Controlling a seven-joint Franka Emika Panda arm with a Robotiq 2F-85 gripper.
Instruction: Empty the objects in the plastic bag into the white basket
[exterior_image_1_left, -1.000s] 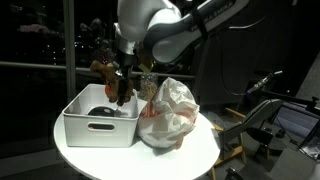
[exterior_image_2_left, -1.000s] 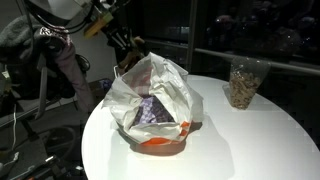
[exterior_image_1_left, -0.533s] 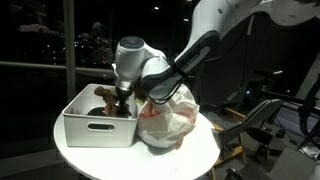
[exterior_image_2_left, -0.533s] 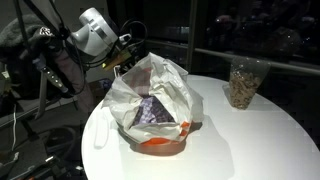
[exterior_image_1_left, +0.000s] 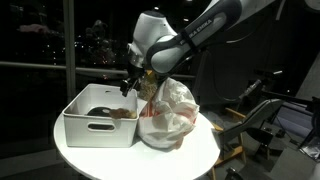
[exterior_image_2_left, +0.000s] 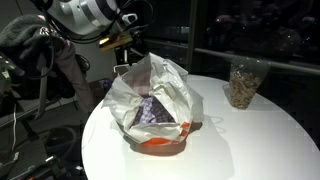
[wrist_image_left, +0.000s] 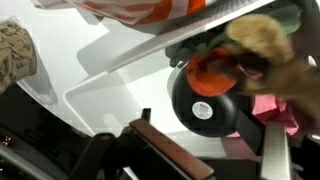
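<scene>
- Wrist view: the gripper (wrist_image_left: 208, 140) hangs over the basket (wrist_image_left: 100, 95). Its two fingers (wrist_image_left: 165, 150) stand apart, released, with nothing between them.
- Wrist view: a black disc (wrist_image_left: 205, 100) lies on the basket floor at one end. An orange piece (wrist_image_left: 208, 70) touches it, a brown piece (wrist_image_left: 265, 38) lies above that, and a pink piece (wrist_image_left: 275, 108) is just beside the disc.
- Wrist view: the bag (wrist_image_left: 150, 8), white film with orange print, lies just beyond the basket's long wall.
- Exterior view: the arm (exterior_image_1_left: 190, 40) reaches down from above, with the gripper (exterior_image_1_left: 129, 88) over the end of the basket (exterior_image_1_left: 85, 128) next to the bag (exterior_image_1_left: 168, 115).
- Exterior view: the disc (exterior_image_1_left: 100, 108) and the brown piece (exterior_image_1_left: 122, 113) show inside the basket.
- Exterior view: basket and bag stand side by side, touching, on the round white table (exterior_image_1_left: 100, 160), with the basket close to the table's edge.
- Exterior view: the bag (exterior_image_2_left: 155, 100) sits mid-table (exterior_image_2_left: 250, 140) with its mouth open upward. A lilac patterned piece (exterior_image_2_left: 152, 112) is inside it.
- Exterior view: the gripper (exterior_image_2_left: 125, 42) is above and behind the bag, which hides the basket.
- Exterior view: a jar (exterior_image_2_left: 243, 82) with brownish contents stands near the table's far edge, well apart from the bag.
</scene>
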